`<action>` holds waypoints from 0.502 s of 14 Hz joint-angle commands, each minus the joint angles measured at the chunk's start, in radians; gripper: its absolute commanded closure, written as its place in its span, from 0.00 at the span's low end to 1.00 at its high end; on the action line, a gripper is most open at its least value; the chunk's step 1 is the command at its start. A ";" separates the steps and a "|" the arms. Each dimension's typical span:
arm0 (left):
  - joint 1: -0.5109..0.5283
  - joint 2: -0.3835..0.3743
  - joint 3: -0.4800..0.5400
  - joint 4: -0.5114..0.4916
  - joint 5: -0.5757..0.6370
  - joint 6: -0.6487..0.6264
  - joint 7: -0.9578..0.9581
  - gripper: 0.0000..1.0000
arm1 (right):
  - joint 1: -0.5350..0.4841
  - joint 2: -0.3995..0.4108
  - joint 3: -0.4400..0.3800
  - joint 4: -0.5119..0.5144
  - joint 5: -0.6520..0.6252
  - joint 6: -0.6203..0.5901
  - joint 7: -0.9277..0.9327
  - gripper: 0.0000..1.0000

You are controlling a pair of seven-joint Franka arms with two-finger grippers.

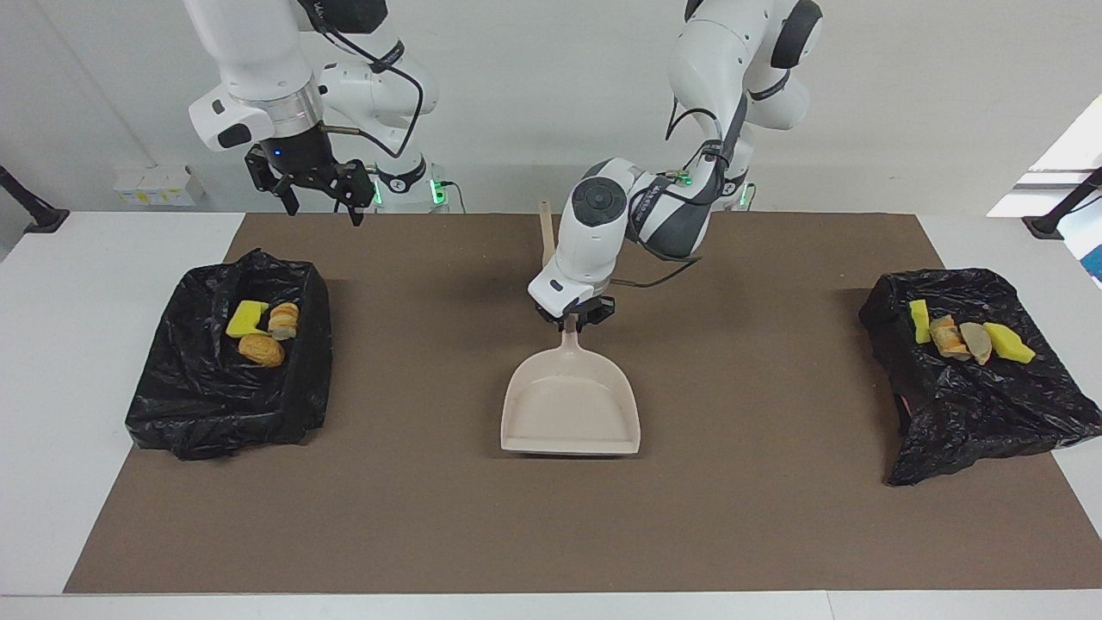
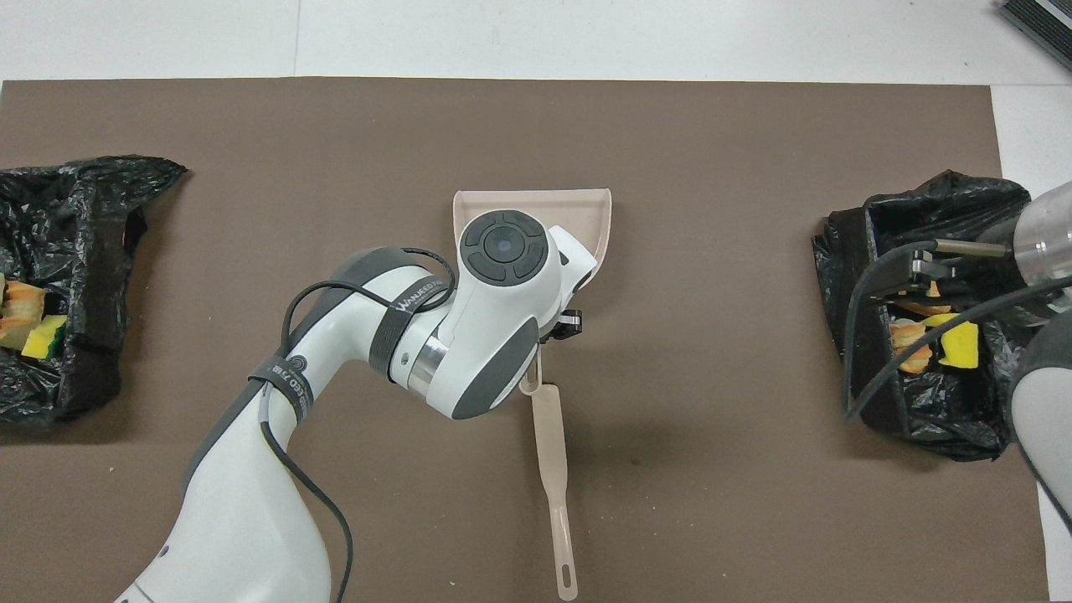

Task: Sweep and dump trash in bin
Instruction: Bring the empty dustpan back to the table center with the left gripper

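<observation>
one brown mat (image 1: pixel 482 525) covered the white table (image 1: pixel 77 284) below a pale wall. the left gripper (image 1: pixel 572 322) clamped the dustpan (image 1: pixel 572 406) handle; the right gripper (image 1: pixel 318 200) hung wide-jawed above the mat's edge

Brown mat (image 1: pixel 482 517): pinkish-beige dustpan (image 1: pixel 571 409) at centre, handle clamped in left gripper (image 1: pixel 575 320). Beige brush (image 1: pixel 546 234) nearer the robots, mostly hidden by the arm. Two black-lined bins (image 1: pixel 219 387) (image 1: pixel 973 405) at the table ends, holding trash (image 1: pixel 261 330) (image 1: pixel 968 337). Right gripper (image 1: pixel 320 196) raised, fingers apart.
</observation>
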 commanded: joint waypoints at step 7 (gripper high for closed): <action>-0.014 0.024 0.021 0.027 -0.013 0.039 -0.053 0.00 | -0.021 -0.021 0.005 -0.024 0.026 0.025 -0.030 0.00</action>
